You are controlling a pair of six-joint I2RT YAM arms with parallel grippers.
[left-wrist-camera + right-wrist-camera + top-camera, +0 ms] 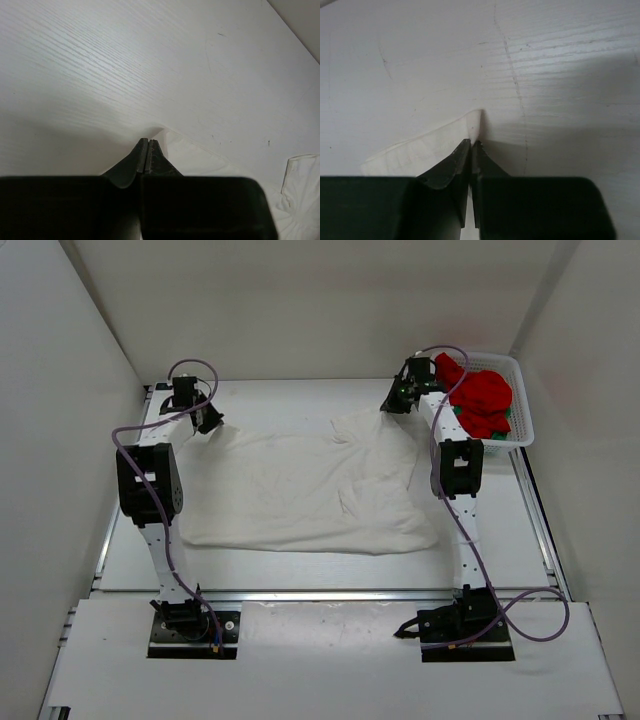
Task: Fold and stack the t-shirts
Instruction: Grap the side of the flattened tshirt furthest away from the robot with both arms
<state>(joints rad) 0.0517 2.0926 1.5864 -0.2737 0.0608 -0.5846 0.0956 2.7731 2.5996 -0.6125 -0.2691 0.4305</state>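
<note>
Right gripper [471,143] seemingly around white t-shirt [420,150] corner

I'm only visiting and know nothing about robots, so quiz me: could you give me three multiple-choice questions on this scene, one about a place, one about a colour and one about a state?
1. Where is the red t-shirt? A in the basket at the far right; B on the floor; C on a shelf.
2. What colour is the spread-out t-shirt on the table? A green; B white; C blue.
3. How do the left gripper and the right gripper stand? A both wide open; B one open, one shut; C both shut on cloth.

1 A: red cloth is heaped inside the lattice walls.
2 B: the white t-shirt lies flat between the arms.
3 C: each wrist view shows fingers closed on the shirt's edge.
</note>
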